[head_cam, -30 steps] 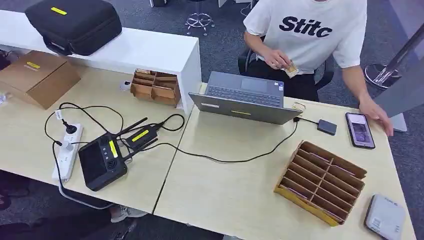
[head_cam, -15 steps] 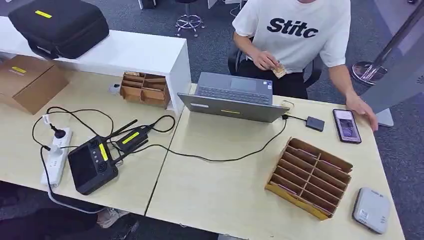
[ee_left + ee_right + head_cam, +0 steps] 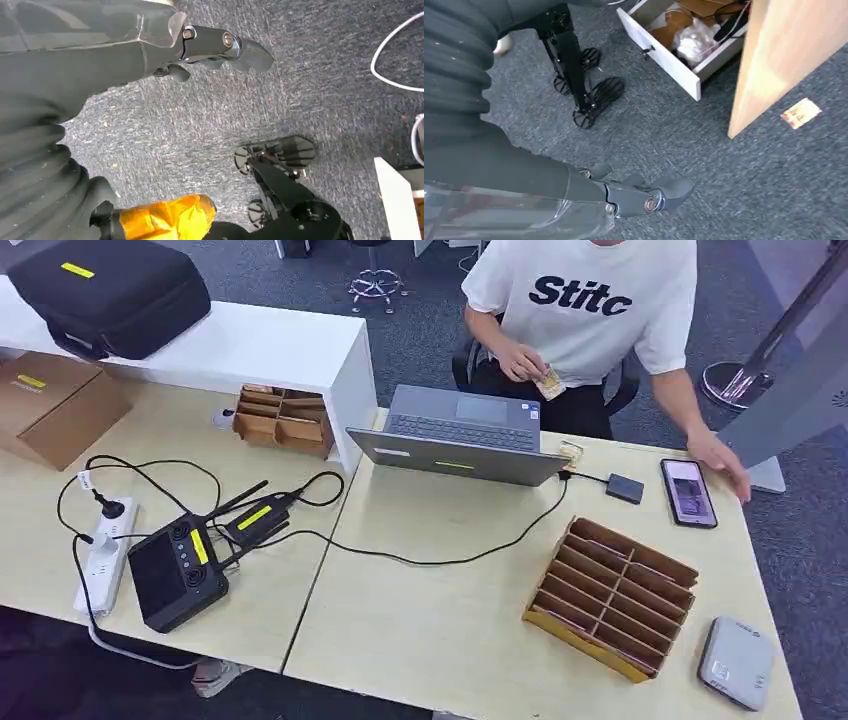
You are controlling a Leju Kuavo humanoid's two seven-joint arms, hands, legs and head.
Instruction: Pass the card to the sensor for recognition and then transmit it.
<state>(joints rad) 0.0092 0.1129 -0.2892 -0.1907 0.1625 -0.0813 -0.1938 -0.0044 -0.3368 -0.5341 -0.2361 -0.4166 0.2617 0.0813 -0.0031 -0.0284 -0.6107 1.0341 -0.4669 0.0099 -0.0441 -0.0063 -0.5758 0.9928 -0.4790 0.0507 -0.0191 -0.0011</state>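
My left hand (image 3: 220, 50) hangs low over grey carpet (image 3: 320, 75), well below the desk; its dark fingers (image 3: 250, 52) lie together and hold nothing I can see, though I cannot tell how tightly they close. My right hand (image 3: 644, 197) hangs the same way over the carpet on my other side, fingers stretched out side by side and empty. Beyond its fingertips a small card (image 3: 801, 113) lies flat on the floor, just past the foot of a wooden panel (image 3: 784, 55), with an open drawer (image 3: 679, 60) further off.

Up on the desk (image 3: 440, 630), far above both hands, a slotted cardboard tray (image 3: 610, 597) stands toward my right, and a grey sensor (image 3: 735, 663) lies just to the right of it at the desk's corner. Across the desk sits an open laptop (image 3: 460, 430). Behind it a seated person (image 3: 590, 310) pinches another card (image 3: 549, 386) at their lap, their other hand beside a phone (image 3: 687, 492).
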